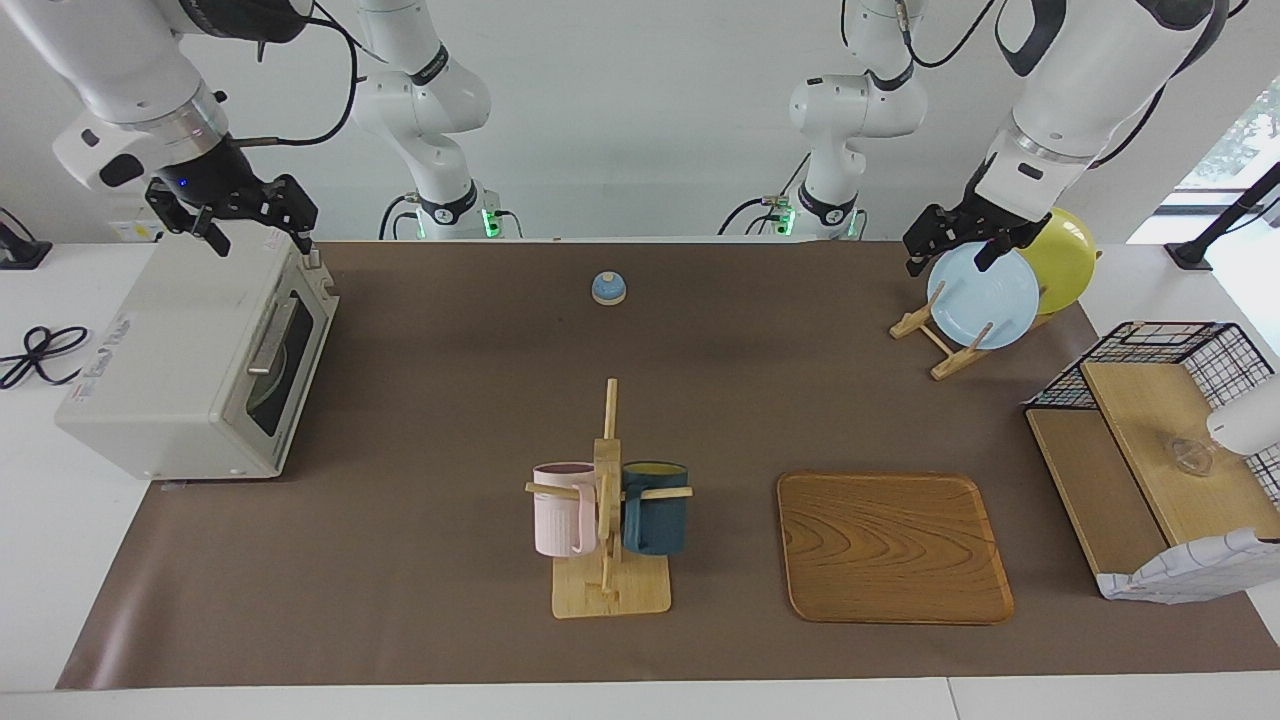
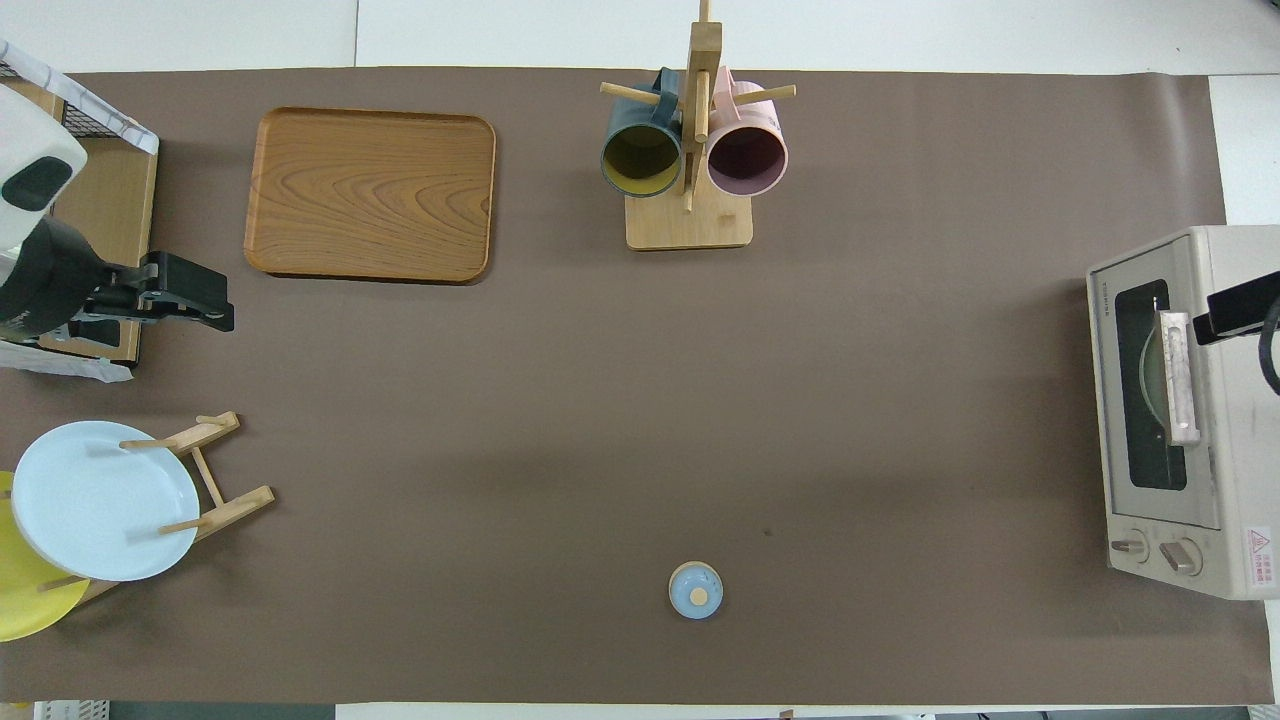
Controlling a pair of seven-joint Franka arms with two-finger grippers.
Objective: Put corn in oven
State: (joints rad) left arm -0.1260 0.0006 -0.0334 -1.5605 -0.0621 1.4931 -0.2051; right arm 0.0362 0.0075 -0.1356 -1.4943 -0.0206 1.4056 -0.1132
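The corn does not show in either view. The off-white oven (image 1: 190, 360) stands at the right arm's end of the table with its dark glass door shut; it also shows in the overhead view (image 2: 1190, 410). A pale round shape shows dimly through the glass. My right gripper (image 1: 258, 238) hangs open and empty over the oven; only its tip (image 2: 1240, 305) shows in the overhead view. My left gripper (image 1: 948, 262) hangs open and empty high between the plate rack (image 1: 945, 345) and the wooden tray, and shows in the overhead view (image 2: 222, 305).
The rack holds a pale blue plate (image 1: 982, 297) and a yellow plate (image 1: 1065, 258). A mug tree (image 1: 608, 500) carries a pink and a dark blue mug. A wooden tray (image 1: 890, 545) lies beside it. A small blue knobbed lid (image 1: 608, 288) sits near the robots. A wire shelf (image 1: 1160, 440) stands at the left arm's end.
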